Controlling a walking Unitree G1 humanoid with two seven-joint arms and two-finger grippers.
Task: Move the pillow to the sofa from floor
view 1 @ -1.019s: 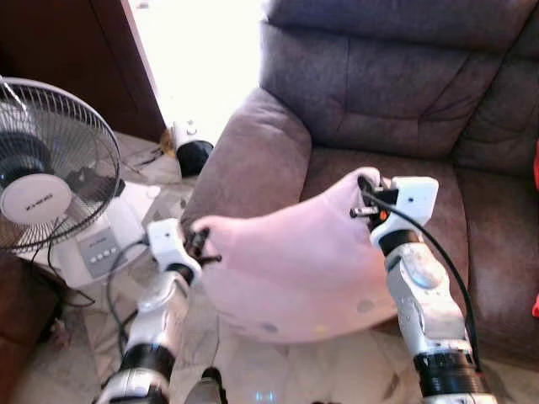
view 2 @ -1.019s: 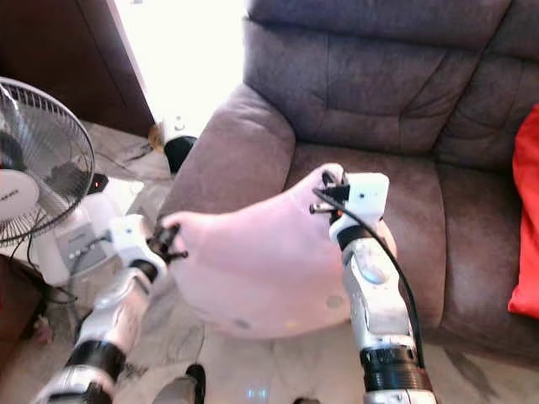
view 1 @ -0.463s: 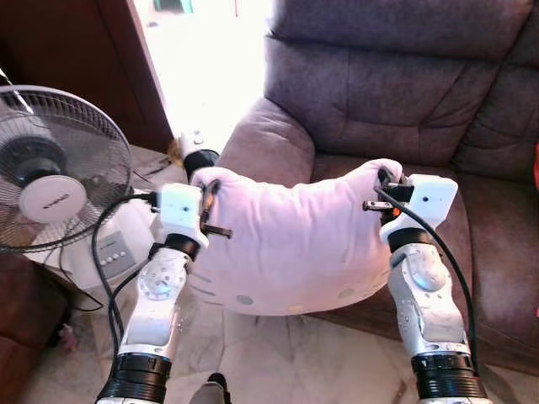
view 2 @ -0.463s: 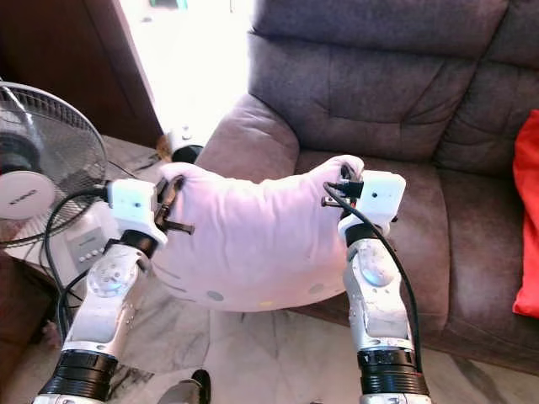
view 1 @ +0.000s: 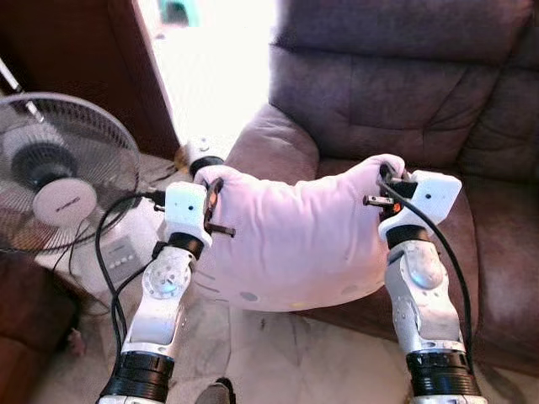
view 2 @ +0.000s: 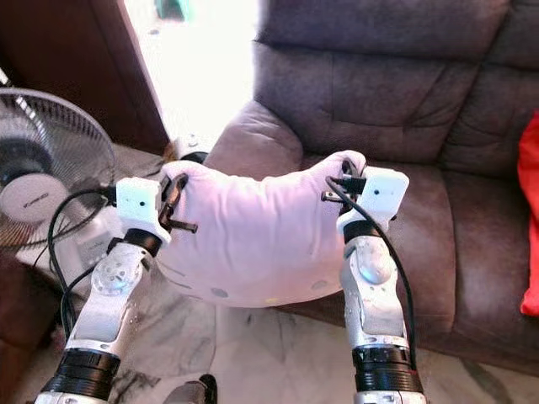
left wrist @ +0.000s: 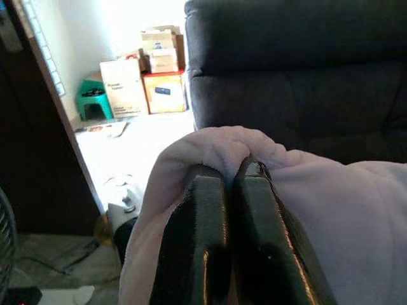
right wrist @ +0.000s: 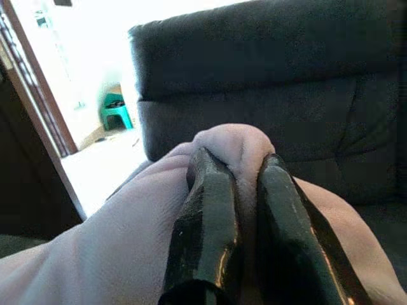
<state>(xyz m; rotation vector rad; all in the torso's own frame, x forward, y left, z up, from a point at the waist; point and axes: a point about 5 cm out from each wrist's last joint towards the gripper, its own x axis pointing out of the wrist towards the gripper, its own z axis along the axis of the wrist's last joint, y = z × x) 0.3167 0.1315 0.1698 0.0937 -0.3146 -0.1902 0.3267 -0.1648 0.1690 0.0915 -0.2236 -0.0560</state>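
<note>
A pale pink pillow (view 1: 295, 240) hangs in the air between my two arms, in front of the sofa's seat edge. My left gripper (view 1: 210, 181) is shut on the pillow's left corner (left wrist: 219, 143). My right gripper (view 1: 389, 175) is shut on its right corner (right wrist: 235, 143). The brown sofa (view 1: 396, 93) stands straight ahead; its seat cushion (view 1: 337, 168) lies just behind the pillow and its armrest (view 1: 274, 139) is behind the pillow's left half. The pillow's lower edge sags over the marble floor (view 1: 278, 353).
A standing fan (view 1: 59, 172) is close on my left, with its base and cable beside my left arm. A dark wooden door frame (view 1: 139, 76) stands behind it. A small white and black object (view 1: 200, 153) sits on the floor by the armrest. A red cushion (view 2: 530, 219) lies on the sofa's right.
The left end of the pillow has been raised from low near the floor to level with the right end. Both grippers kept their hold. The camera view has shifted slightly.
</note>
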